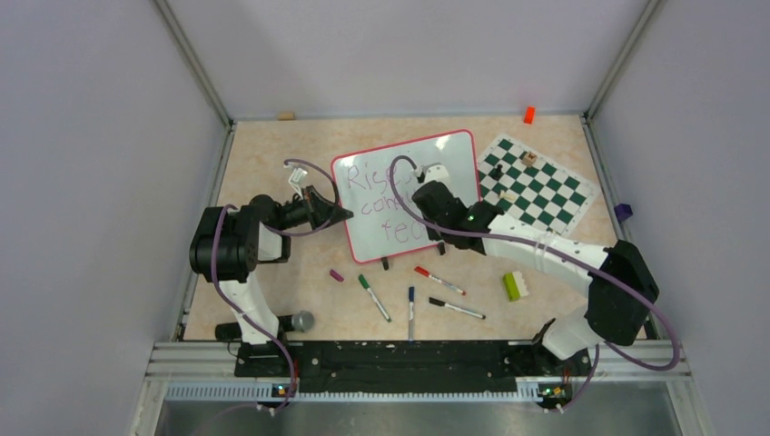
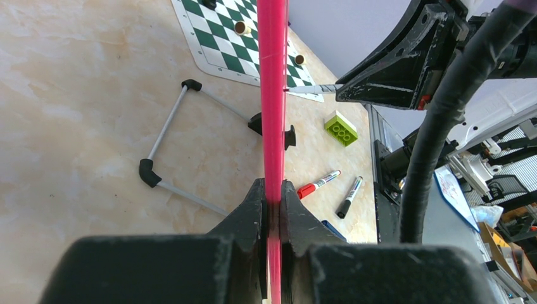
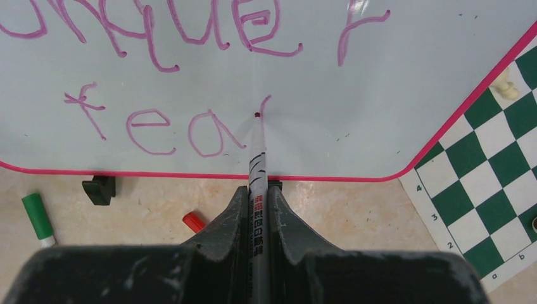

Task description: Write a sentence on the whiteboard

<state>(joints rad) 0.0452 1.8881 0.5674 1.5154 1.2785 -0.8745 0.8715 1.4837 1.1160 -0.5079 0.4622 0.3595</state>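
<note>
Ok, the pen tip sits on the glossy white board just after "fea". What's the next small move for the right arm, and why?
Probably have the right gripper draw the white-barrelled marker down to finish the "r": only a short purple stroke follows "fea" on the whiteboard, and the left gripper clamps its red-pink rim steady.

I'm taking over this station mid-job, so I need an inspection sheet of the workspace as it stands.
Surface: beige marbled table.
Job's things: whiteboard on its feet; purple sentence written up to "fea", next stroke begun.
Clutter: four loose pens, green brick, chess mat.
Pincers: left pincer shut on whiteboard rim; right pincer shut on marker, tip touching board.
Cables: purple cables looped along both arms.
Surroundings: grey walls.
</note>
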